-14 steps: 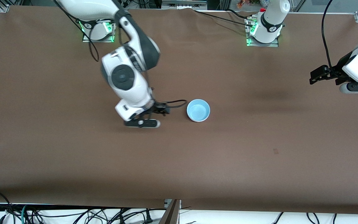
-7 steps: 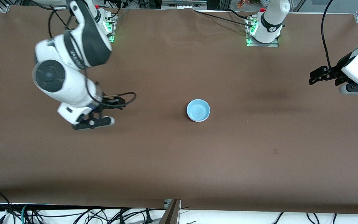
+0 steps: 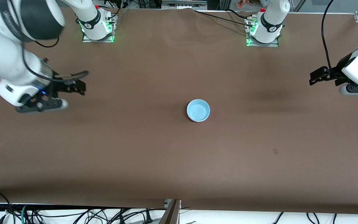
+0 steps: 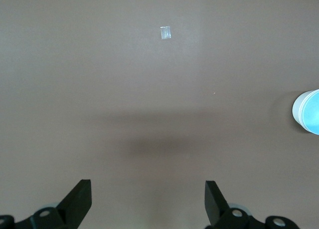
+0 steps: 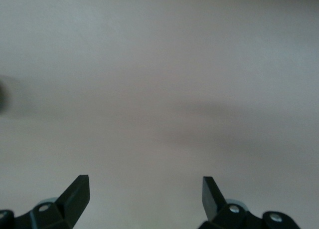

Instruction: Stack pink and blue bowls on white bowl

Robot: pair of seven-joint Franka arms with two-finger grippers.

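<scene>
While blue bowl (image 3: 198, 110) stays put, right gripper (image 3: 73, 87) retreated, wide, left gripper (image 3: 318, 75) wide

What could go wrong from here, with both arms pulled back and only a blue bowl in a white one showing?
Only the blue bowl in a white one shows on the table; no pink rim is visible, so whether a full stack sits under it cannot be confirmed. The right pincer hangs open over the right arm's end, the left pincer open over the left arm's end; both are empty, so a bad stack would need a long reach back.
</scene>
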